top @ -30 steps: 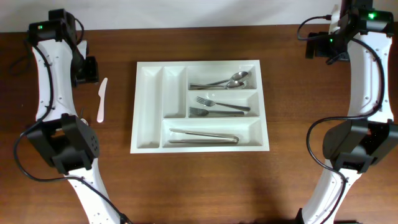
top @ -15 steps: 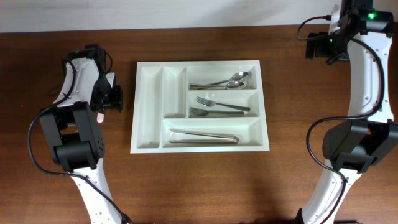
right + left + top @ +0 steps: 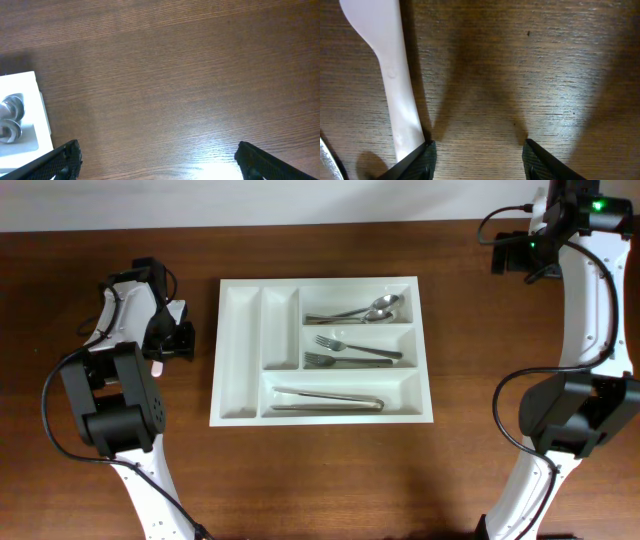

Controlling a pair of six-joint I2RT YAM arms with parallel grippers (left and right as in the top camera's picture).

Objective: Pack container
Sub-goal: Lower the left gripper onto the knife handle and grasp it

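The container (image 3: pixel 238 350) is a white five-compartment tray in the middle of the table. Its crosswise slots hold spoons (image 3: pixel 365 311), forks (image 3: pixel 350 352) and knives (image 3: pixel 325 399). A white plastic knife (image 3: pixel 395 75) lies on the wood left of it, mostly hidden under my arm in the overhead view, with its end (image 3: pixel 157 366) showing. My left gripper (image 3: pixel 477 155) hovers low and open. Its left finger (image 3: pixel 417 160) sits at the knife's handle, and only bare wood lies between the jaws. My right gripper (image 3: pixel 157 160) is wide open over bare table.
The two narrow upright slots of the tray hold nothing. In the right wrist view the tray's corner (image 3: pixel 22 85) shows at the left edge, with spoon bowls (image 3: pixel 10 122) inside. The right arm (image 3: pixel 510 255) hangs at the far right back corner.
My left arm came down over the white knife beside the tray, then shifted slightly. The right arm stayed still.
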